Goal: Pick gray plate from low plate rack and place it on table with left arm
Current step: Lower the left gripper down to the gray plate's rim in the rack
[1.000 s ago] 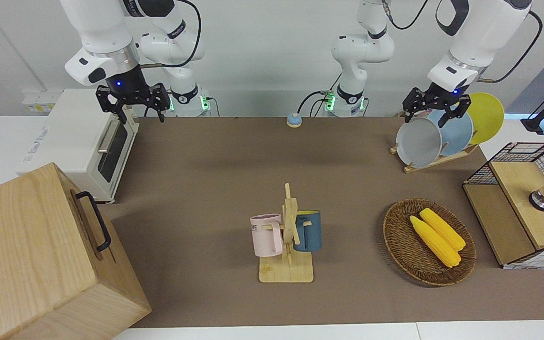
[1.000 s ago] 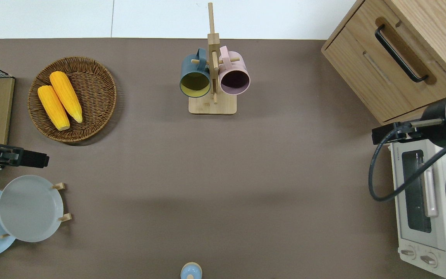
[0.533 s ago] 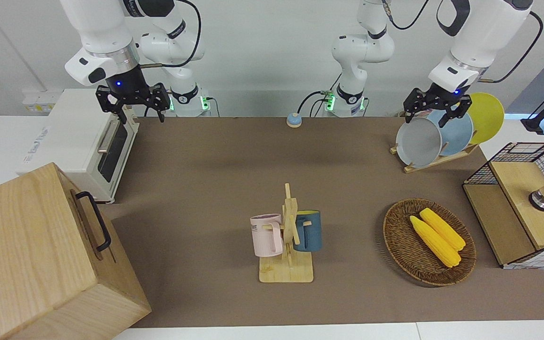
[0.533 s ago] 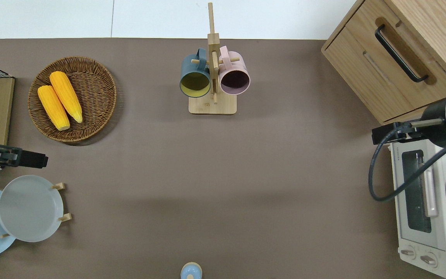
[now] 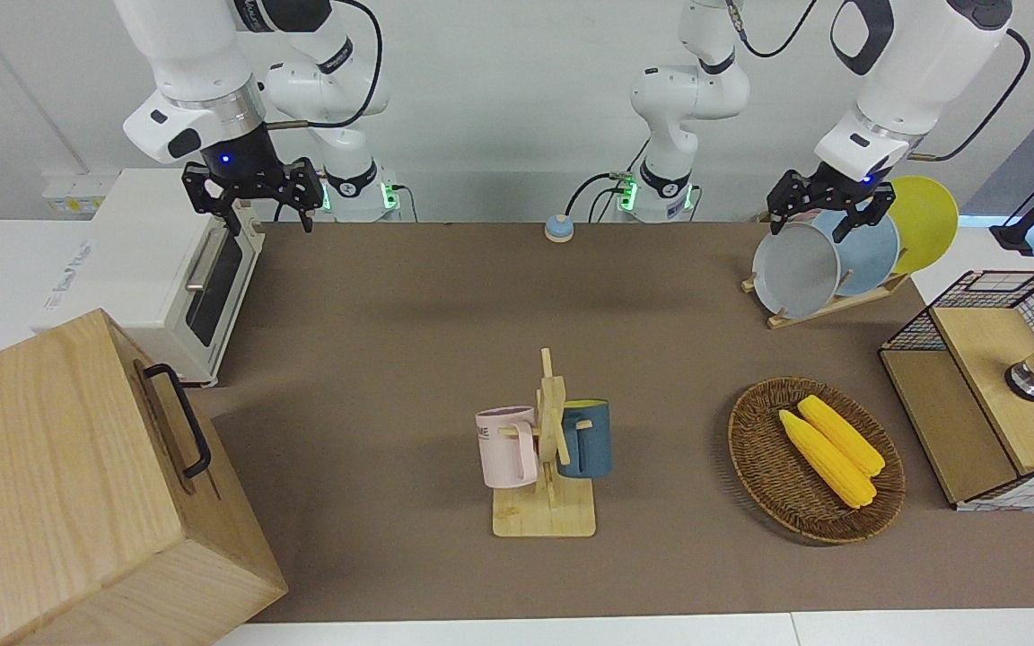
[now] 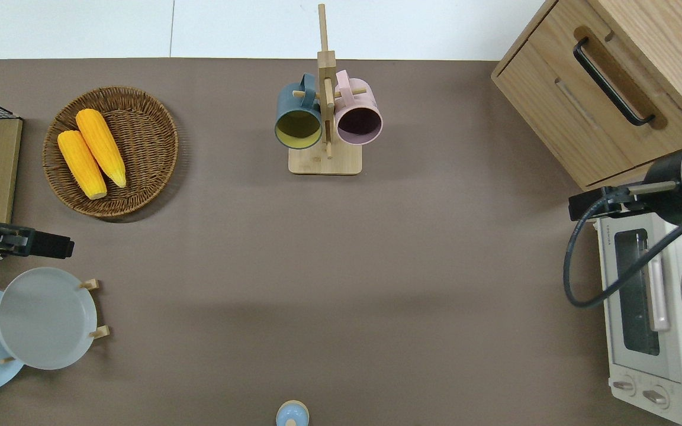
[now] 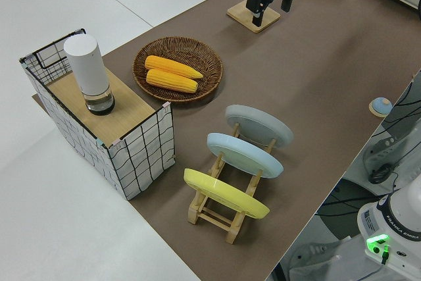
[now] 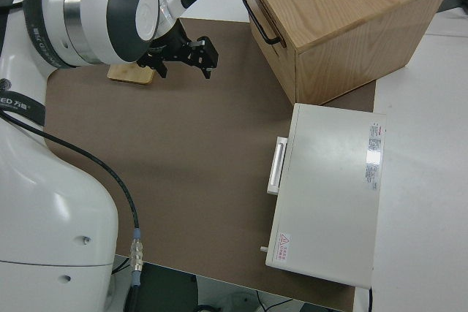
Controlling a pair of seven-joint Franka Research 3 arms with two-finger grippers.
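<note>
The gray plate [image 5: 795, 269] stands on edge in the low plate rack [image 5: 827, 305], leaning on the slanted pegs in the slot at the end of the rack toward the middle of the table [image 5: 409, 341]. That tilt leaves its upper rim free, and the left gripper [image 5: 827, 215] hangs well above the plate, off to its side farther from the robots, with its fingers pointing down. The fingers are spread wide and hold nothing. In the front view they seem to straddle the rim, but the overhead view shows the gripper [image 6: 39, 245] over bare mat farther from the robots than the plate — so it is not yet lined up. The plate is not yet grasped. The right arm is parked, its fingers [image 5: 306, 211] open and empty.

Around the rack:
- The light blue plate [image 5: 867, 251] sits in the next slot, close to the gray one, with the yellow plate [image 5: 925, 220] in the last slot. The blue rim is the nearest obstacle to a finger going down between the plates.
- A wicker basket [image 5: 755, 449] with two corn cobs [image 5: 831, 453] lies farther from the robots than the rack, and a wire-sided box [image 5: 988, 386] stands beside it.
- The mug stand [image 5: 548, 449] is well apart from the rack — open mat lies between them, enough room by my judgement for setting the plate down.
</note>
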